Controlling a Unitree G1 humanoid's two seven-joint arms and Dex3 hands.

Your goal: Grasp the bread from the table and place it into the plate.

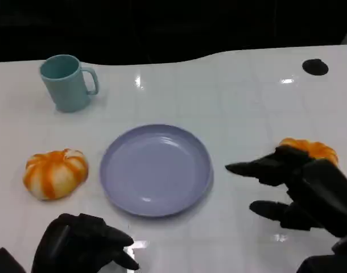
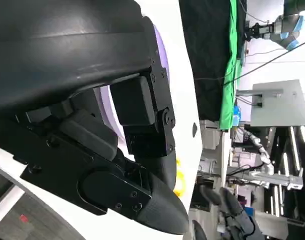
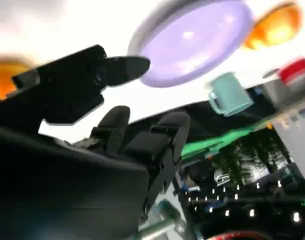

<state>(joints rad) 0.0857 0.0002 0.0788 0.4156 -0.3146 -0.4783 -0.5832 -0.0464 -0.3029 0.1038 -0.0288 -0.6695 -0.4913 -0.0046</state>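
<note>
One orange-and-white bread bun [image 1: 55, 172] lies on the white table, left of the lavender plate [image 1: 156, 169]. A second orange bun [image 1: 310, 149] sits at the right, partly hidden behind my right hand [image 1: 301, 190], whose fingers are spread toward the plate and hold nothing. My left hand [image 1: 82, 244] rests near the front edge below the left bun, fingers curled in, holding nothing. In the right wrist view, my right hand [image 3: 92, 125] has the near bun [image 3: 2, 80] blurred beside it, with the plate [image 3: 197, 42] and the far bun [image 3: 275, 27] beyond.
A teal mug [image 1: 68, 82] stands at the back left, also seen as the mug [image 3: 227, 95] in the right wrist view. A small black disc [image 1: 315, 66] lies at the far right. The left wrist view shows the plate's rim [image 2: 160, 45] past my left hand [image 2: 117, 150].
</note>
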